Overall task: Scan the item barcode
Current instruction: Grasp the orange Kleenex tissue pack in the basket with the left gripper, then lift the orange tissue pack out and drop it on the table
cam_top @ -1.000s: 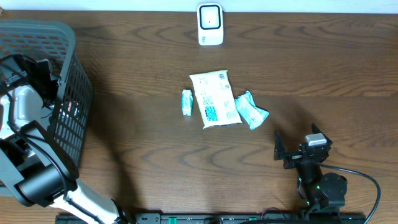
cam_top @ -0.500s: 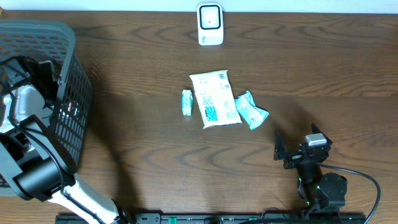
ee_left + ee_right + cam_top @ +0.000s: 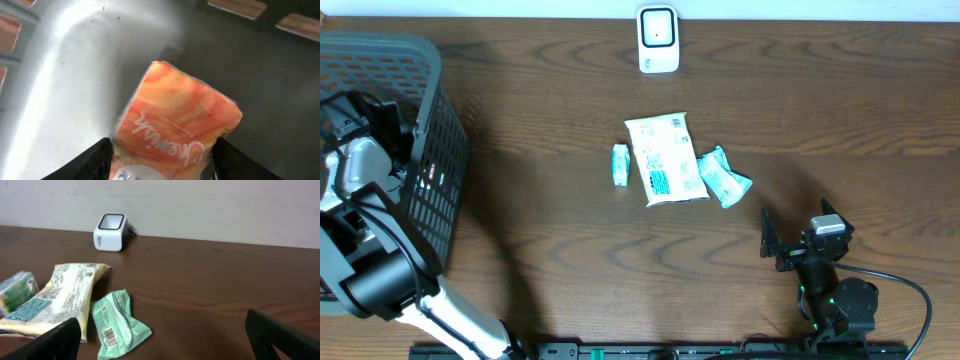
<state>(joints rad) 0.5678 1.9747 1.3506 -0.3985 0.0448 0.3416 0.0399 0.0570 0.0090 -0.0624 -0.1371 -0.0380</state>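
Observation:
An orange packet with white script lies on the pale floor of the grey basket. My left gripper reaches down into the basket, one black finger on each side of the packet's near end. The left finger touches it and a thin gap shows at the right finger, so the jaws stand open around it. The white scanner stands at the table's far edge. My right gripper hovers open and empty near the front right.
On the wooden table's middle lie a white and yellow packet, a green packet with its barcode facing the right wrist camera, and a small teal packet. The basket wall rises around the left gripper.
The left arm has shifted only slightly inside the basket. The right arm and the items on the table have not moved.

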